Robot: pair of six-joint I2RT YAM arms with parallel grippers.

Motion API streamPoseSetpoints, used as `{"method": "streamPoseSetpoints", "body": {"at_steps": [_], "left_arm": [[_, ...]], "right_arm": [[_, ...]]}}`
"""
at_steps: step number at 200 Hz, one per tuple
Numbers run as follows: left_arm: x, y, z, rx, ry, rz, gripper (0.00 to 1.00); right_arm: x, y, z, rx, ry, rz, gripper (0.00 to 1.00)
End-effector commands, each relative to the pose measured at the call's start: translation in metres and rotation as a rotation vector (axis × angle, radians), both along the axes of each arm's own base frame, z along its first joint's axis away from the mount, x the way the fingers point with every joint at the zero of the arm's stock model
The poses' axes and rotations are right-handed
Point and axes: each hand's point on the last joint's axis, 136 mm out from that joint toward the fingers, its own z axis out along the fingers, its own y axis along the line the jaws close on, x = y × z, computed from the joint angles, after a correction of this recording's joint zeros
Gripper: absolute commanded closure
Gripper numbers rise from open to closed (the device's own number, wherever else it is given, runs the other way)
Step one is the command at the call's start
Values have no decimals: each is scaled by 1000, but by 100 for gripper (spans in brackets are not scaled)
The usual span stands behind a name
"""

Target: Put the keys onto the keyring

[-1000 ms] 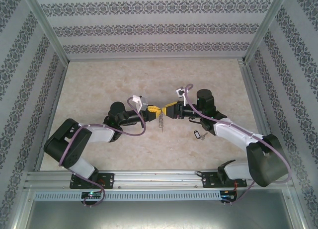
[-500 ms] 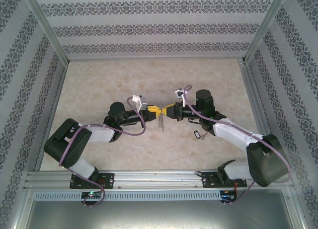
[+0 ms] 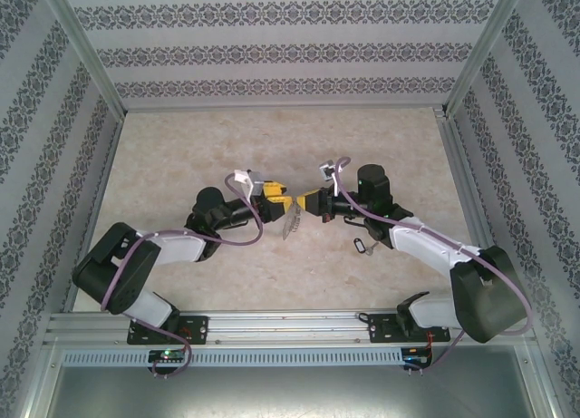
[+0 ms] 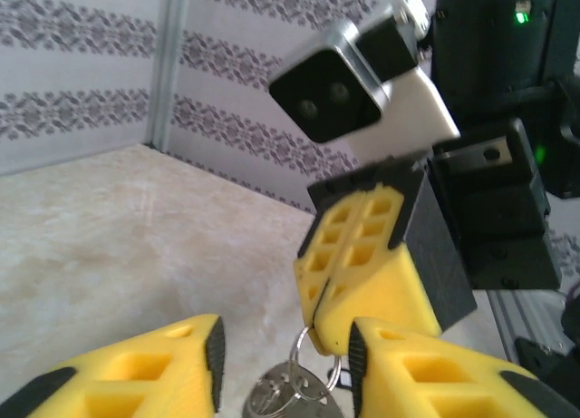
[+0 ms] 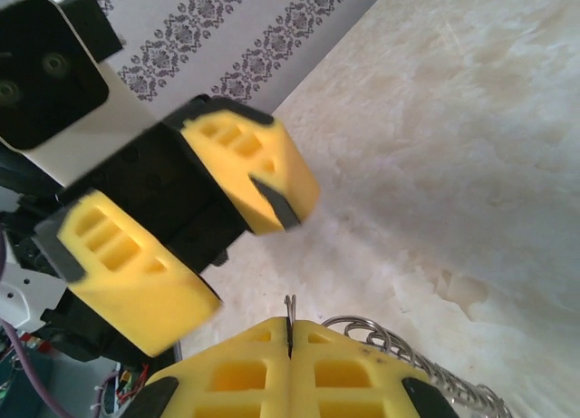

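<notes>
Over the last second the ring has changed hands. The right pincer (image 3: pixel 310 203) has clamped shut on the keyring (image 4: pixel 313 374), pinching its top wire, while the left pincer (image 4: pixel 285 350) has let go and now stands with its jaws apart on either side of it (a clean handover, by the look). The keyring hangs above the table (image 3: pixel 181 164), just under the right pincer's tip. One key (image 3: pixel 361 246) lies on the table near the right arm, not yet threaded.

There are two pincers, the left pincer (image 3: pixel 287 204) and the right pincer (image 3: pixel 304 205). One keyring (image 3: pixel 292 223), one key (image 3: pixel 361 246) right of the keyring, one desk (image 3: pixel 181 164).
</notes>
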Motion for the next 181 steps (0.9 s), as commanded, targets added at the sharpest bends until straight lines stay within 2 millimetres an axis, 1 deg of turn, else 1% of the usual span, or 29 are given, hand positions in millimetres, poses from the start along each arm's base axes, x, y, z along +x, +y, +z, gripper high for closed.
{"method": "streamPoseSetpoints", "body": {"at_steps": [1, 38, 61, 95, 106, 133, 151, 168, 181], "left_arm": [[7, 8, 19, -38, 48, 70, 55], [13, 1, 24, 14, 185, 46, 54], [20, -3, 19, 48, 298, 50, 55], [19, -4, 24, -7, 306, 38, 62], [18, -4, 22, -18, 326, 24, 65], [15, -10, 20, -61, 375, -32, 68], [13, -14, 23, -104, 383, -70, 71], [14, -15, 22, -134, 402, -82, 71], [13, -16, 27, -159, 399, -104, 72]], "right_arm": [[4, -6, 20, 23, -104, -30, 100], [10, -8, 34, 42, -163, -48, 100], [14, -7, 43, 55, -181, -61, 100], [19, -7, 54, 74, -201, -80, 100], [20, -7, 57, 78, -207, -84, 100], [22, -9, 62, 96, -215, -106, 100], [24, -11, 67, 112, -227, -130, 100], [25, -13, 71, 127, -236, -148, 100], [25, -14, 75, 134, -243, -158, 100]]}}
